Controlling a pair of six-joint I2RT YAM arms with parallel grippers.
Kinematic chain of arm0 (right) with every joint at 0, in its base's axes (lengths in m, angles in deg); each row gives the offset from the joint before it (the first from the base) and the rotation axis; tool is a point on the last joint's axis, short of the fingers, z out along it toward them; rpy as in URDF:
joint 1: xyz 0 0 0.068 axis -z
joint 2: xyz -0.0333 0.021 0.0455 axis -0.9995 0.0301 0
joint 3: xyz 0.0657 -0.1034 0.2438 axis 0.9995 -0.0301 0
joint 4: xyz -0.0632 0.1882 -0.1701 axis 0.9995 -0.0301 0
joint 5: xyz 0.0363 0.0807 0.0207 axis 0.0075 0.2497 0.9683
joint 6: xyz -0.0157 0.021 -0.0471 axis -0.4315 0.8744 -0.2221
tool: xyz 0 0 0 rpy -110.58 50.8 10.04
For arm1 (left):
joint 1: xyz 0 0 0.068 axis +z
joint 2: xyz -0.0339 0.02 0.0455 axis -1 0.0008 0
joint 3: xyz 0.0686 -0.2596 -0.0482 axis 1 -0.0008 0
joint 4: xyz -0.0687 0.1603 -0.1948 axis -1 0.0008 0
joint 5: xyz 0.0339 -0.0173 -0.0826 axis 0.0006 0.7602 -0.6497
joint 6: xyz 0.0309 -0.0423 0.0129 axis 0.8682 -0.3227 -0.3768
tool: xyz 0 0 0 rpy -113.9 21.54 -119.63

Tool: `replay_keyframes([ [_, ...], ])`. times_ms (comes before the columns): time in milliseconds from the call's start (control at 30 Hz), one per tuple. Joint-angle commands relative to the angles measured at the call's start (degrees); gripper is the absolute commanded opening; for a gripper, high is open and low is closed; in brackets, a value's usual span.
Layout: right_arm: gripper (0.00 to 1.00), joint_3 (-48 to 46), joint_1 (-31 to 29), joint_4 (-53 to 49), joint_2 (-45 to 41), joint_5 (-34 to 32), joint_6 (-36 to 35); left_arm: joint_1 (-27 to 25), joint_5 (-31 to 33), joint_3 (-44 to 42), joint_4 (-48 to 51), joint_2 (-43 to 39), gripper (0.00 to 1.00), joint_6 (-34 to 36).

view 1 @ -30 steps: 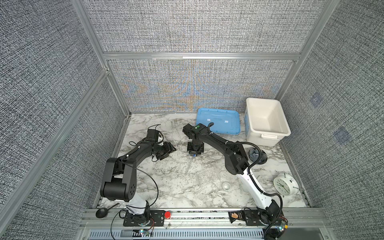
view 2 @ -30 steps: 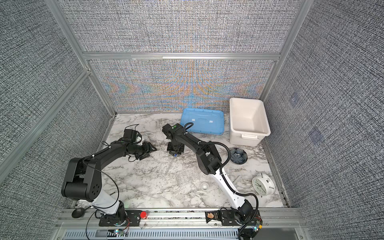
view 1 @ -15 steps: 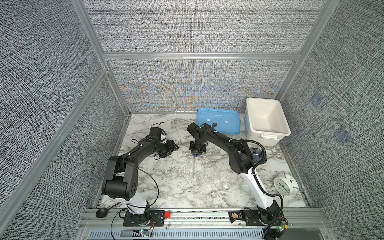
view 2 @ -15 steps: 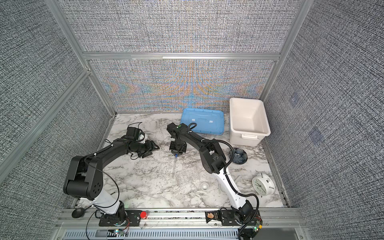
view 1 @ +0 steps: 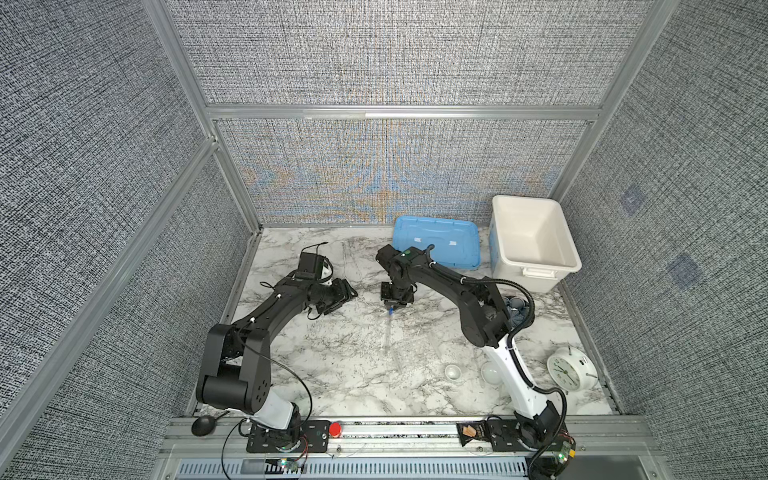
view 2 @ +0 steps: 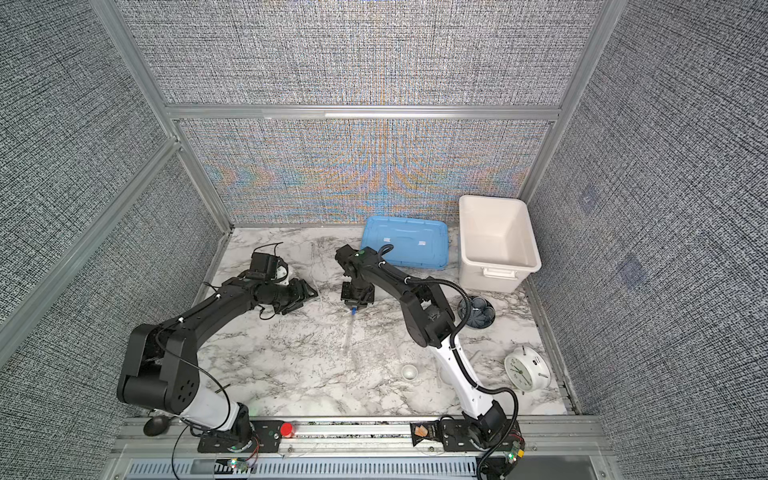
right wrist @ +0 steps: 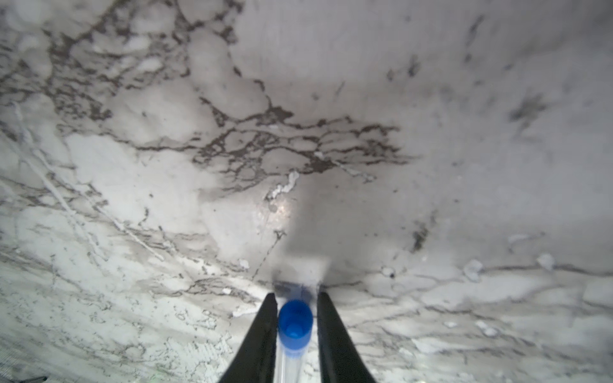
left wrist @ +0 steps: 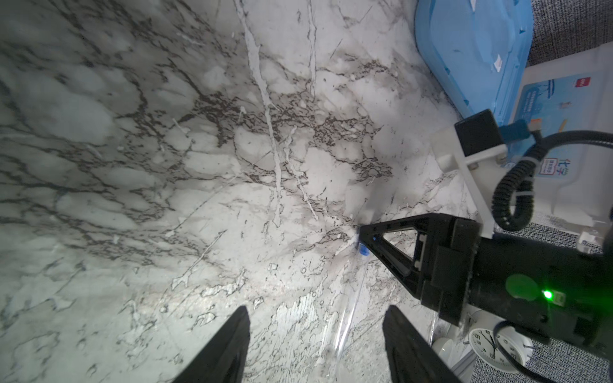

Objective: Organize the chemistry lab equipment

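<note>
A slim clear tube [view 1: 388,328] [view 2: 349,330] with a blue cap [right wrist: 295,321] sits mid-table. My right gripper [view 1: 391,306] [view 2: 353,306] [right wrist: 296,295] is closing on its capped end. The tube runs from the jaws toward the front edge, and whether its far end rests on the marble is unclear. In the left wrist view the tube [left wrist: 351,305] passes between my open left gripper's [left wrist: 315,331] fingers, apart from both. That left gripper [view 1: 352,293] [view 2: 311,293] hovers just left of the right one. A small white bowl [view 1: 453,371] [view 2: 409,371] stands front right, a second bowl [view 1: 489,371] beside it, half hidden by the right arm.
A blue lid [view 1: 436,245] lies flat at the back. A white bin [view 1: 536,266] stands open in the back right corner. A dark round object [view 2: 478,313] sits behind the right arm's elbow. A white alarm clock [view 1: 567,372] lies front right.
The right jaws have narrowed onto the tube's capped end and the right elbow has shifted. The left gripper has risen a little.
</note>
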State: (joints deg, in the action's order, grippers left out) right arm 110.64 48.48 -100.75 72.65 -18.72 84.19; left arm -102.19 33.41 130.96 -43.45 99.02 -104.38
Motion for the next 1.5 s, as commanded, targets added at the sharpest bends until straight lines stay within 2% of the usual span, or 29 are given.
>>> replay_keyframes([
  [0,0.25,-1.2,0.0,0.8,-0.2,-1.8,-0.7,-0.1,0.9,0.3,0.0,-0.7,0.65,-0.6],
  [167,0.19,-2.3,0.1,1.7,-1.1,0.3,1.0,-0.3,1.9,-1.2,-0.5,-1.9,0.65,-1.1],
  [500,0.19,-5.2,0.1,4.3,-3.9,1.6,3.7,-0.3,2.1,-1.0,1.0,-2.3,0.65,0.0],
  [767,0.19,-10.4,0.1,8.9,-10.5,0.1,5.0,-0.3,0.5,1.3,3.0,-1.9,0.66,2.2],
  [1233,0.19,-32.8,-0.4,22.8,-31.6,-15.1,4.0,-0.4,-4.3,4.2,5.5,-0.1,0.67,4.6],
  [1467,0.19,-38.4,-2.9,23.6,-40.9,-26.2,4.1,-0.9,-6.8,5.2,6.2,1.3,0.67,4.1],
])
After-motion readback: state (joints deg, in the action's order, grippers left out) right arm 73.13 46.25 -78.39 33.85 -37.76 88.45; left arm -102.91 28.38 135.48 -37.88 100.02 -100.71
